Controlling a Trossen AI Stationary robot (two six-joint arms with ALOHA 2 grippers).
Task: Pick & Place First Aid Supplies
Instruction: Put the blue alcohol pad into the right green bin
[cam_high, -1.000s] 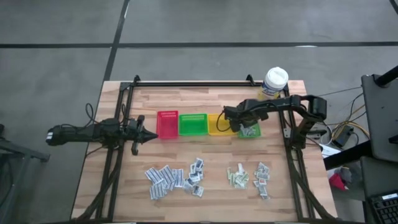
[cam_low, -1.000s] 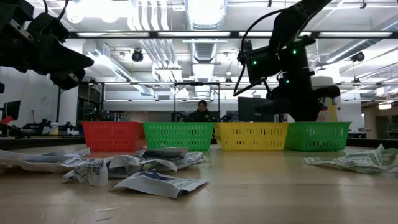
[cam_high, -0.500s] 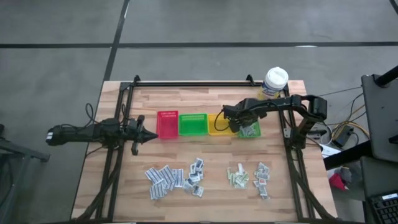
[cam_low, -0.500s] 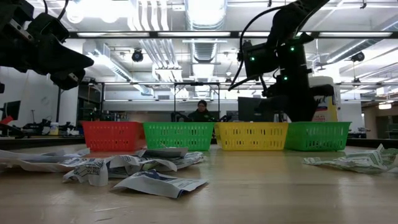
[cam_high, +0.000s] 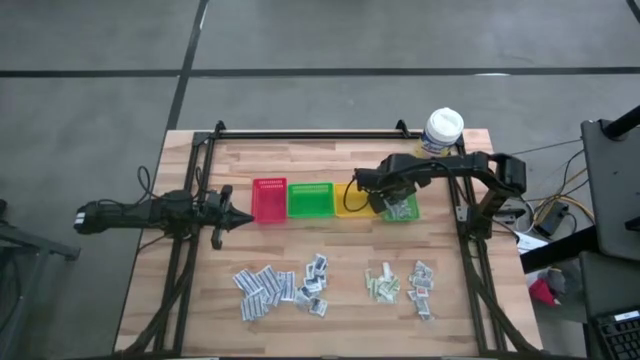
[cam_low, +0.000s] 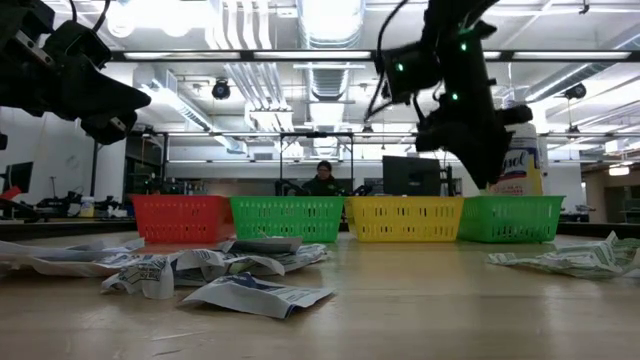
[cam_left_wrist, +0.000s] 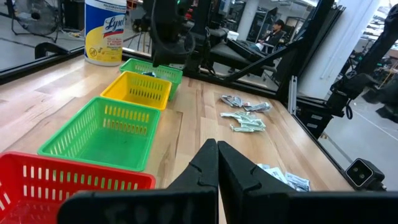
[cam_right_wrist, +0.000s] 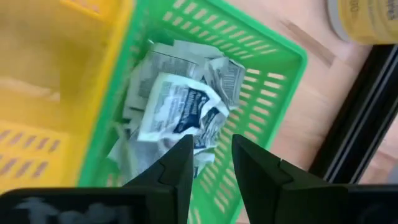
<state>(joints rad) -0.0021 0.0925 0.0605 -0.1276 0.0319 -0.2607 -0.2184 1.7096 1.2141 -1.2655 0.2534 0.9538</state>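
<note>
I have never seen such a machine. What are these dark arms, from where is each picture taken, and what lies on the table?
Two robot arms work at a wooden table. One camera looks straight down, one sits at table height, and one rides on each wrist. The right gripper is over the far green bin, fingers apart, holding nothing; sachets lie in that bin. The left gripper waits shut beside the red bin. Loose first aid supplies lie in piles near the front edge. A wipes tub stands at the back.
</note>
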